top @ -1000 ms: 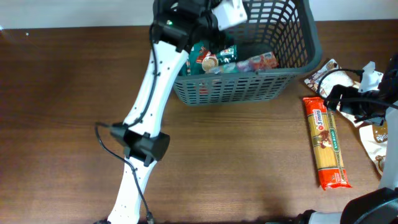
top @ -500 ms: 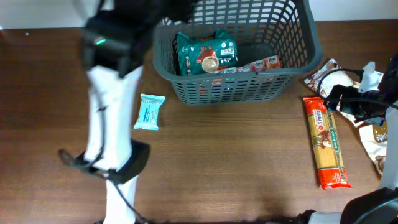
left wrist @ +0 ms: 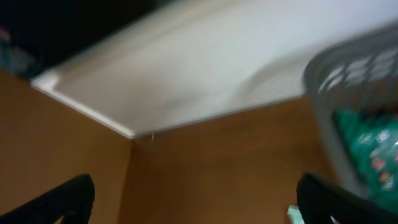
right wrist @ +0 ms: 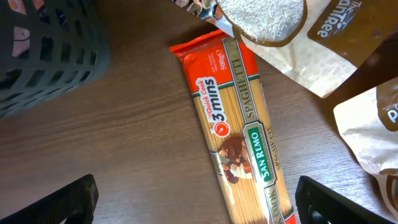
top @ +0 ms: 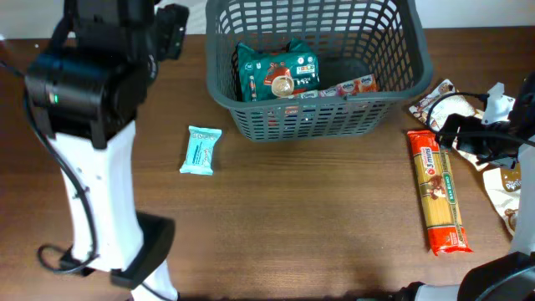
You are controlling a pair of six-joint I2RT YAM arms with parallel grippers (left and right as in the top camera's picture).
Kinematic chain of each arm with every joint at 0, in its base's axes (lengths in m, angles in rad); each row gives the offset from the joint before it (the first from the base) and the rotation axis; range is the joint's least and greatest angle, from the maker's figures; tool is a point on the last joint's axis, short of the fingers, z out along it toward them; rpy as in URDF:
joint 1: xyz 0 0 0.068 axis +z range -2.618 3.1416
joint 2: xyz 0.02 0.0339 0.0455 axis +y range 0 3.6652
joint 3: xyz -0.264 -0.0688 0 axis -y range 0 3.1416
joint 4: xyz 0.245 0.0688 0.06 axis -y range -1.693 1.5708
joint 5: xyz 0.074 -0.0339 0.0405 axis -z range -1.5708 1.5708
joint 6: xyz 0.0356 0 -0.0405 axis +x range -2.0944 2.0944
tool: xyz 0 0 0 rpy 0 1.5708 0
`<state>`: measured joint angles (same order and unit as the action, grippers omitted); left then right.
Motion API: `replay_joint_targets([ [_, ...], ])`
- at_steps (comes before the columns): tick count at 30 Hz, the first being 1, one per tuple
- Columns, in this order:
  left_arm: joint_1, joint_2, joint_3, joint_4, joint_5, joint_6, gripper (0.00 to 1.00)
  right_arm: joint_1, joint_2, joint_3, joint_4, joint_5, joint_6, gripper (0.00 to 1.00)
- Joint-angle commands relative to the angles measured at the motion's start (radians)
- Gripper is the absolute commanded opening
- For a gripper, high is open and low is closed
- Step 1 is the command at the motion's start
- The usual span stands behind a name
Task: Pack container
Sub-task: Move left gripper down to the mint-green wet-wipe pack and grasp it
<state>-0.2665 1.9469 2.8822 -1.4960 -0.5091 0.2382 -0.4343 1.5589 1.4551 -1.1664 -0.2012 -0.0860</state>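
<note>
PACKING UNDER WAY: The basket (top: 334, 121) sits against the far edge of the table (top: 318, 234), right of centre. It already carries a green packet (top: 276, 73) and a pink one (top: 351, 85) lying along its near wall. The left hand (left wrist: 196, 193), raised near the far left corner, is released, its fingers (left wrist: 68, 199) spread wide with nothing between them, so it looks free to fetch the next item. A teal bar (top: 201, 150) lies flat just off the basket's near left corner, apart from it and closest to that arm. Toward the right edge, the right hand (right wrist: 196, 193) hovers, also released, over a spaghetti packet (top: 439, 192) lying lengthwise, with rice bags (right wrist: 273, 25) at its far end. None of these is packed yet.
</note>
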Motion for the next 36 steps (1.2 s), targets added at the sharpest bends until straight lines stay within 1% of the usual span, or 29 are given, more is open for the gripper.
replay_joint_targets([
  [1, 0.087, -0.148, -0.223, 0.035, -0.005, -0.018, 0.99, -0.005, 0.003, 0.021, 0.003, -0.008, -0.002, 0.99],
  [3, 0.153, -0.217, -0.383, 0.037, 0.051, -0.034, 0.99, -0.005, 0.003, 0.021, 0.002, -0.008, -0.002, 0.99],
  [4, 0.193, -0.247, -0.467, 0.037, 0.108, -0.058, 0.99, -0.005, 0.003, 0.021, 0.003, -0.008, -0.002, 0.99],
  [8, 0.342, -0.289, -0.753, 0.063, 0.426, -0.069, 0.99, -0.005, 0.003, 0.021, 0.002, -0.008, -0.002, 0.99],
  [10, 0.396, -0.278, -0.882, 0.115, 0.587, -0.064, 0.99, -0.005, 0.003, 0.021, 0.002, -0.009, -0.002, 0.99],
  [12, 0.417, -0.261, -0.996, 0.183, 0.679, -0.061, 0.99, -0.005, 0.003, 0.021, 0.003, -0.008, -0.002, 0.99],
  [14, 0.42, -0.24, -1.101, 0.263, 0.727, -0.039, 0.99, -0.005, 0.003, 0.021, 0.003, -0.008, -0.002, 0.99],
  [17, 0.41, -0.188, -1.222, 0.358, 0.762, -0.034, 0.99, -0.005, 0.003, 0.021, 0.003, -0.008, -0.002, 0.99],
  [20, 0.396, -0.121, -1.283, 0.389, 0.76, -0.022, 0.99, -0.005, 0.003, 0.021, 0.003, -0.009, -0.002, 0.99],
  [27, 0.327, 0.044, -1.293, 0.437, 0.756, 0.004, 0.99, -0.005, 0.003, 0.021, 0.003, -0.008, -0.002, 0.99],
  [33, 0.277, 0.123, -1.293, 0.475, 0.743, 0.003, 0.99, -0.005, 0.003, 0.021, 0.002, -0.008, -0.002, 0.99],
  [36, 0.271, 0.15, -1.293, 0.474, 0.709, 0.003, 0.99, -0.005, 0.003, 0.021, 0.003, -0.008, -0.002, 0.99],
])
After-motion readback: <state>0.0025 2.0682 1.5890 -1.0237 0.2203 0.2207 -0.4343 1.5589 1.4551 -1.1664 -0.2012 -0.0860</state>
